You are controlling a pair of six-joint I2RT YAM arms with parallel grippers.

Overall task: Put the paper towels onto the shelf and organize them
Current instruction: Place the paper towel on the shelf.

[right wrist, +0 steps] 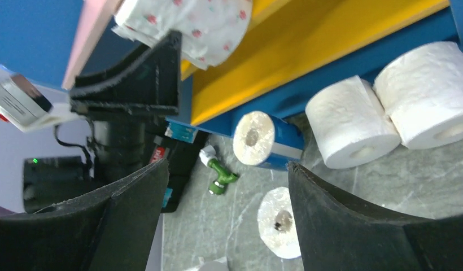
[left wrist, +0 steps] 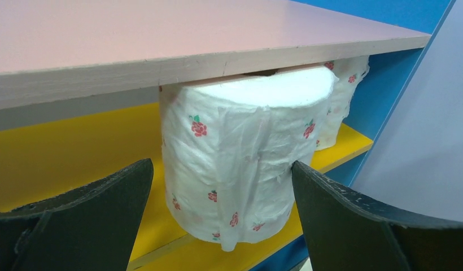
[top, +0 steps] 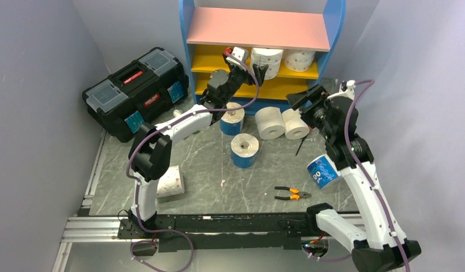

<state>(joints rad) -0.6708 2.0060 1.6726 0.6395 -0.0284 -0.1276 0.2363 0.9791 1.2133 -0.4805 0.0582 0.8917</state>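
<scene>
Shelf: blue-framed, with a pink top board and yellow boards below; it is stood at the far edge of the worktop.
Dotted roll: white, crinkled and printed with small red flowers; it is set upright on the upper yellow board, just under the pink board.
Second dotted roll: set just beside it on the same board, toward the shelf's right post.
Left claw: the fingers are spread wide, one at each side of the dotted roll; nothing is clamped.
Right claw: the fingers are held apart with nothing between them, above the worktop near the white rolls.
Left white roll, right white roll: plain, placed touching, in front of the shelf.
Blue roll, nearer blue roll: blue-wrapped, stood with the white end up.
Tipped blue roll: laid beside the right arm.
Loose dotted roll: laid by the left arm's base.
Toolbox: black, left of the shelf.
Pliers: laid on the near worktop.
</scene>
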